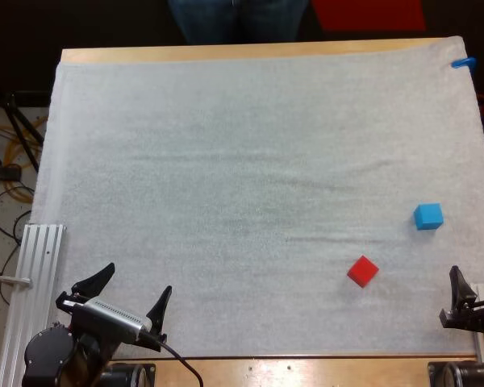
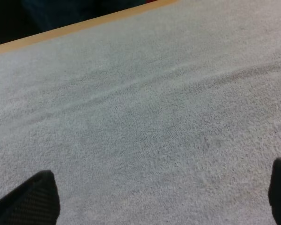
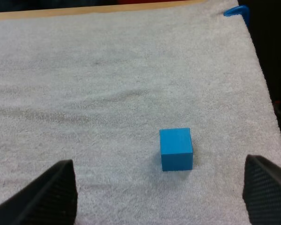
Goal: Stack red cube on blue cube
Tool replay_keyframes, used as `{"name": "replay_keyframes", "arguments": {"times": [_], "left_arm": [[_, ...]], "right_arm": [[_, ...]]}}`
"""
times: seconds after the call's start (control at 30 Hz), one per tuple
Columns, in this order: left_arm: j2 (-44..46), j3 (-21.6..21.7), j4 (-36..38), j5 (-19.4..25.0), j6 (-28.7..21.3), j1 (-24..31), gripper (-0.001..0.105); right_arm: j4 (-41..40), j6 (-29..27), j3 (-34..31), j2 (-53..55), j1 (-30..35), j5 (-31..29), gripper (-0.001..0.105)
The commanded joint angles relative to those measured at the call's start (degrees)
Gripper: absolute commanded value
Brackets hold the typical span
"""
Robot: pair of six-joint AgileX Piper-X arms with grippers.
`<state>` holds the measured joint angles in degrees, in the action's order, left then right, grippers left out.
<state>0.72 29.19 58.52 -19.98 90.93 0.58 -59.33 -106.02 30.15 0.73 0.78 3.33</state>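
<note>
The red cube [image 1: 362, 271] lies on the white mat [image 1: 242, 161] toward the near right. The blue cube [image 1: 427, 216] sits a little farther back and to its right, apart from it. My right gripper [image 1: 477, 290] waits at the mat's near right corner, to the right of the red cube. In the right wrist view its fingers [image 3: 56, 192] stand wide apart, open, with the blue cube [image 3: 176, 148] just ahead of the right gripper [image 3: 161, 190]. My left gripper [image 1: 129, 294] is open at the near left over bare mat, its fingertips [image 2: 33, 199] far apart around the left gripper [image 2: 157, 194].
A person's legs [image 1: 238, 20] stand beyond the table's far edge. An aluminium rail [image 1: 36, 274] runs along the mat's near left side. The wooden table edge [image 1: 306, 367] borders the mat at the front.
</note>
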Motion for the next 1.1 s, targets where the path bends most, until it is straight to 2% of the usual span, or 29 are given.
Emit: {"name": "replay_keyframes", "arguments": {"times": [0.0,0.27,0.43,0.53,0.63,0.83,1.07], "left_arm": [[7.9,0.0,-0.8,-0.4,0.6,0.0,0.087],[7.6,0.0,-1.5,-1.1,1.1,-0.4,0.087],[4.8,0.6,-1.6,-2.1,2.7,-3.6,0.087],[0.7,2.7,-1.1,-2.1,2.4,-6.3,0.087],[-4.1,6.1,0.0,-2.1,0.0,-8.7,0.087],[-14.2,13.1,0.9,-2.1,-4.1,-13.3,0.087],[-22.6,19.7,1.1,-2.1,-5.3,-22.6,0.087]], "right_arm": [[0.1,-0.5,0.2,2.2,0.2,0.1,0.071],[0.3,-0.5,0.2,2.0,0.2,0.4,0.071],[0.2,-0.5,1.8,-1.3,0.2,1.7,0.071],[-0.2,-0.5,4.5,-5.5,0.2,3.1,0.071],[-1.3,-0.5,7.8,-10.0,0.2,3.4,0.071],[-7.6,-2.3,15.0,-19.5,-0.9,5.3,0.071],[-12.1,-5.0,21.9,-28.0,-7.1,5.9,0.071]]}}
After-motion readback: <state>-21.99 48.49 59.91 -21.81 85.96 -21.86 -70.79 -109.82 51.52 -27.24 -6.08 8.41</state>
